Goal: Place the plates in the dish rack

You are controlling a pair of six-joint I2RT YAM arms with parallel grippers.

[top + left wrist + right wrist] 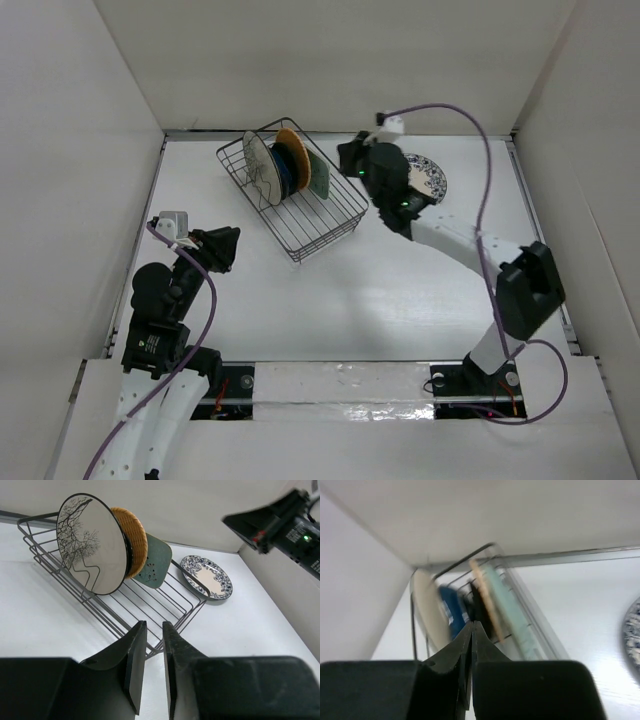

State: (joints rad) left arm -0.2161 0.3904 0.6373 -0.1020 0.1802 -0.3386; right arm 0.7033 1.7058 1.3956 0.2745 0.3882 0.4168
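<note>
The dish rack (pixel 322 226) stands at the back, left of centre. Upright in it are the cream dark-rimmed plate (pixel 258 168), a dark blue plate (pixel 288 172), the tan woven disc (pixel 291 145) and the pale green plate (pixel 319 176). The blue-white floral plate (pixel 432 180) lies flat on the table to the rack's right. My right gripper (pixel 351 156) is shut and empty, hovering between the rack's right end and the floral plate. My left gripper (pixel 226 247) is slightly open and empty, near the rack's left front. The small black plate is not clearly visible.
White walls close in the table on three sides; the back wall runs just behind the rack. In the left wrist view the right arm (pixel 282 522) hangs above the floral plate (pixel 207 577). A purple cable (pixel 480 130) loops over the right side.
</note>
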